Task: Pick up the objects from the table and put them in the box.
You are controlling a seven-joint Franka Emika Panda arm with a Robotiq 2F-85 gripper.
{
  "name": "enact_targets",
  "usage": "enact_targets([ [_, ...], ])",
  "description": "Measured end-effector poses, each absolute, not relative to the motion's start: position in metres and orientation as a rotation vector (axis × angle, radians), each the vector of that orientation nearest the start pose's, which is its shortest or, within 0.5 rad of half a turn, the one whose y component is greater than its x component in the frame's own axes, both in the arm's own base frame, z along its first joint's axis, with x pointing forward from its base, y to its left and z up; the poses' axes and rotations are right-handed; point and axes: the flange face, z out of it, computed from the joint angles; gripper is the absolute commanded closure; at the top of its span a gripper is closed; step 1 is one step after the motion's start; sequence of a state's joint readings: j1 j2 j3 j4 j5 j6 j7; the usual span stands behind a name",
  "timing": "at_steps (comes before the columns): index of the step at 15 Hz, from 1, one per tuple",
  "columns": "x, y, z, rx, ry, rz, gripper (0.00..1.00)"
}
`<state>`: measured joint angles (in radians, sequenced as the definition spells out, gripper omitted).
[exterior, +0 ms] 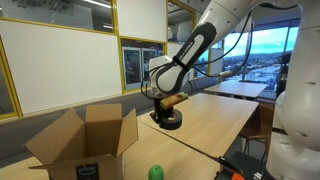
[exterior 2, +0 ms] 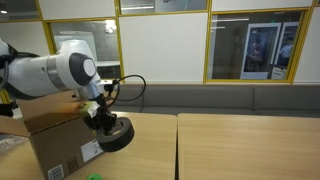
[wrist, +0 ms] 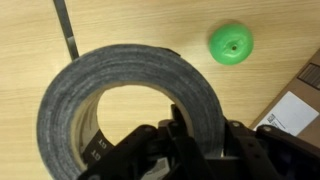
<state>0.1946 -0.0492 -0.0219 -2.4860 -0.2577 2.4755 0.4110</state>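
My gripper (wrist: 185, 150) is shut on a big roll of dark grey tape (wrist: 110, 85), pinching its wall at the near side. In both exterior views the roll (exterior: 166, 119) (exterior 2: 114, 132) hangs from the gripper (exterior: 161, 108) (exterior 2: 100, 117) just above the wooden table. The open cardboard box (exterior: 85, 140) (exterior 2: 55, 125) stands beside it; its edge shows in the wrist view (wrist: 300, 100). A small green ball-like object (wrist: 230, 43) lies on the table, also seen at the table's front edge (exterior: 155, 172) (exterior 2: 96, 177).
The wooden table (exterior: 215, 115) (exterior 2: 240, 150) has a seam between its two tops. Windows and glass walls stand behind. Another white robot arm part (exterior: 295, 120) and red-and-black gear (exterior: 245, 172) sit at the table's corner.
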Motion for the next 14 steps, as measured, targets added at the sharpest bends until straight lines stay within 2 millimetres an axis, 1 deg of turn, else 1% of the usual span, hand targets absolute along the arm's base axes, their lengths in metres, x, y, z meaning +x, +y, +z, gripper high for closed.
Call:
enact_targets([
  [3,0.466,0.107,0.347,-3.278,0.015,-0.225,0.81],
  [6,0.473,0.132,0.374,-3.265,-0.038,-0.309,0.81],
  [11,0.486,0.168,0.399,-3.232,-0.117,-0.406,0.81],
  [14,0.496,0.197,0.409,-3.205,-0.181,-0.448,0.81],
])
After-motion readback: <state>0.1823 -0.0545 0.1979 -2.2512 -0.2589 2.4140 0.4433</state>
